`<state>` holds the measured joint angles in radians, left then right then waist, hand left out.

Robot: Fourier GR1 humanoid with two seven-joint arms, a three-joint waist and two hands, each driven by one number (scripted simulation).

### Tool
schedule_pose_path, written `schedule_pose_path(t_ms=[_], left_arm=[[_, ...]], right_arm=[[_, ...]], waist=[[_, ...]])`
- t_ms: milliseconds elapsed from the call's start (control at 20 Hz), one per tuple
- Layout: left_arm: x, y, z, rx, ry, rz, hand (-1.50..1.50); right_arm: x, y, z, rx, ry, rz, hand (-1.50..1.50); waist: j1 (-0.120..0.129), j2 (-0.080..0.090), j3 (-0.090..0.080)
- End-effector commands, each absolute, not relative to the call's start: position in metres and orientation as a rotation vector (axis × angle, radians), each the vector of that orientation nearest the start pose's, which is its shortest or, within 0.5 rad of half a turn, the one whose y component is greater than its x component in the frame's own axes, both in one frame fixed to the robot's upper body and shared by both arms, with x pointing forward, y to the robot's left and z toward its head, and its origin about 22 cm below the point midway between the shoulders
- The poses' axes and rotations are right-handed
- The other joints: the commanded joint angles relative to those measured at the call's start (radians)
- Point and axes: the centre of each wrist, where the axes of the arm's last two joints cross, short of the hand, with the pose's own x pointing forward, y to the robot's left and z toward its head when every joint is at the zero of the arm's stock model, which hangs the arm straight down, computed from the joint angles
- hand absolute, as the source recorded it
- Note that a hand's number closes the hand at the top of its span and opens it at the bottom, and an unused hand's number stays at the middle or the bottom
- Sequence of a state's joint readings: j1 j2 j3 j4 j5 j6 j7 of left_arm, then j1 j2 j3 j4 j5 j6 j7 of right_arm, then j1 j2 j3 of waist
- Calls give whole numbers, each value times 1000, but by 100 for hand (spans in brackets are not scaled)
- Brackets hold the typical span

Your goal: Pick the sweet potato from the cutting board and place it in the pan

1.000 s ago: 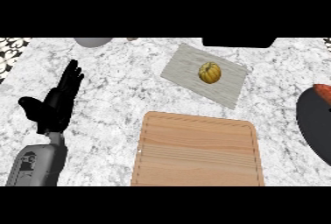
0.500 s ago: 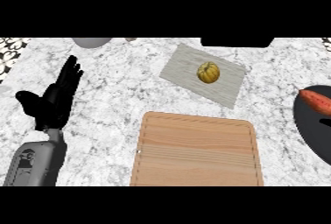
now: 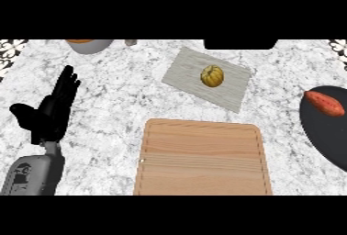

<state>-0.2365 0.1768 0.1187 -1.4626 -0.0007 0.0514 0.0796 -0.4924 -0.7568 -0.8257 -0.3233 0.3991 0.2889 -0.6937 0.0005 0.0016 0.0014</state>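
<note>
We log the sweet potato (image 3: 324, 103) now wholly in view in the pan (image 3: 327, 137), right edge. Left hand (image 3: 51, 112) rests at left, fingers straight, holding nothing, well apart from the cutting board (image 3: 203, 158).

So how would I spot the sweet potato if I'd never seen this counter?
Start at the big wooden board in the middle of the counter, then look right to the dark round pan at the edge. The sweet potato lies in its upper part. It is long, pointed and reddish orange, unlike the round yellow thing on the grey mat.
</note>
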Motion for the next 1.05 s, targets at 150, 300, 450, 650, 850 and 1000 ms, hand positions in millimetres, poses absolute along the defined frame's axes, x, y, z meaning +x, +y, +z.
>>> schedule_pose_path(t_ms=[150, 300, 450, 650, 850, 1000], left_arm=[[304, 291, 51, 239, -1595, -22, 0], [290, 293, 45, 221, -1601, -20, 0], [292, 274, 48, 236, -1604, -18, 0], [288, 276, 42, 247, -1577, -7, 0], [295, 292, 54, 229, -1616, -25, 0], [288, 287, 38, 240, -1598, -14, 0]], right_arm=[[155, -603, 43, -398, -1720, -28, -150], [123, -608, 34, -391, -1731, -33, -150], [108, -621, 58, -400, -1734, -7, -150], [76, -632, 75, -395, -1738, -8, -150], [61, -626, 65, -385, -1708, 7, -150], [51, -619, 68, -450, -1700, 51, -150]], waist=[[-31, -6, -2], [-35, -11, -3], [-42, -14, -4], [-47, -13, -3], [-37, -8, -3], [-36, -8, -5]])
